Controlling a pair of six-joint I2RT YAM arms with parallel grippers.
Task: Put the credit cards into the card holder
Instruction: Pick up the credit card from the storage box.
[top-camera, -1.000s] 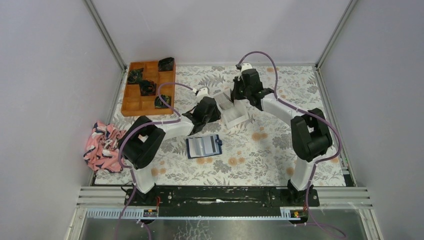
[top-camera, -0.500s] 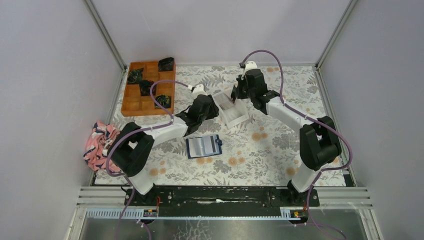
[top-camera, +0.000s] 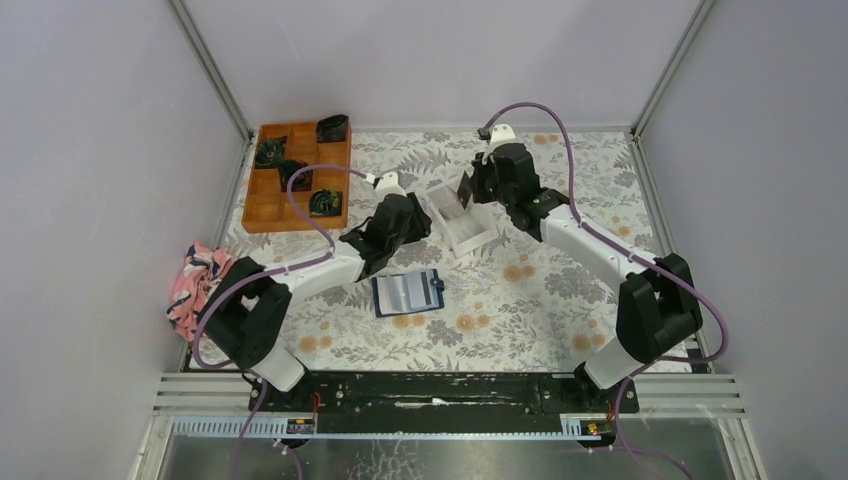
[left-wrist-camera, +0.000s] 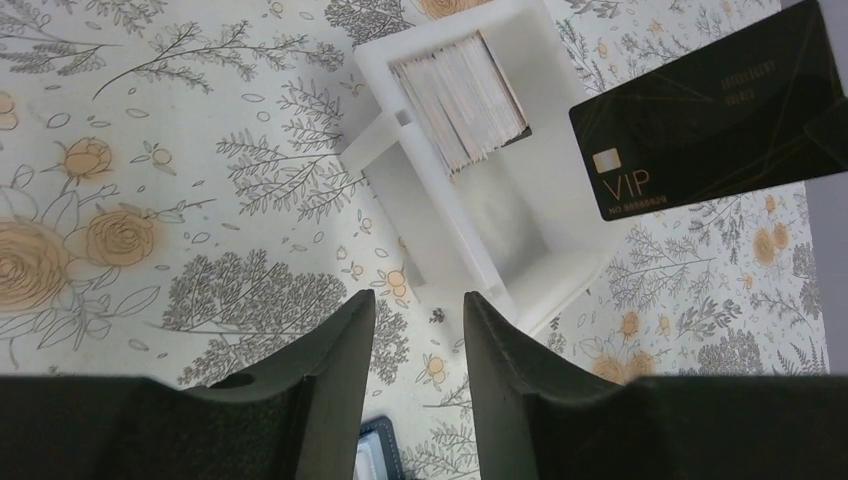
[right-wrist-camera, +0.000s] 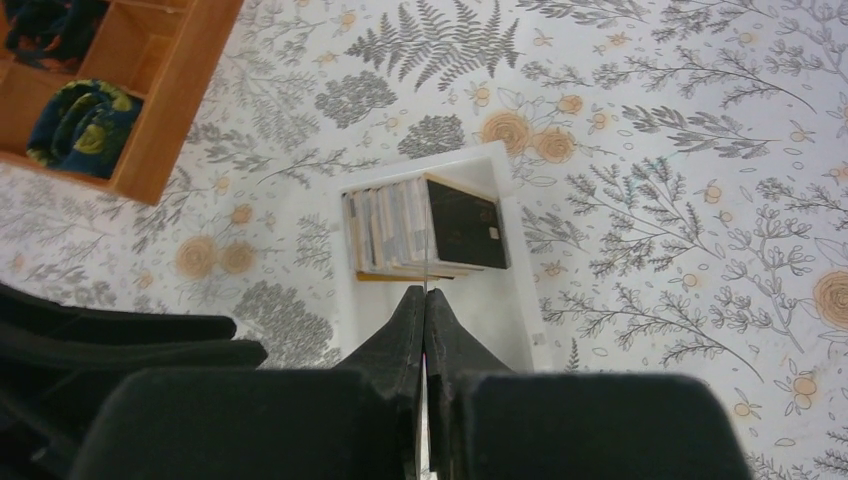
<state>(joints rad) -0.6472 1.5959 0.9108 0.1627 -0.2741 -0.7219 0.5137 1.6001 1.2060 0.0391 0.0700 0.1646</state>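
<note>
Right arm (top-camera: 590, 245) stretches flatter now; right jaws pinch a dark card (left-wrist-camera: 700, 120), clipped at the right edge; left jaws spread, empty.

Pale credit cards (left-wrist-camera: 462, 88) stacked on edge in white box (left-wrist-camera: 505, 215), black VIP card (left-wrist-camera: 715, 110) aloft, card holder (top-camera: 407, 292) open flat

Matt black card (left-wrist-camera: 700, 120), white box (left-wrist-camera: 425, 220) seemingly smooth plastic — orange tray (top-camera: 265, 208) wood.
</note>
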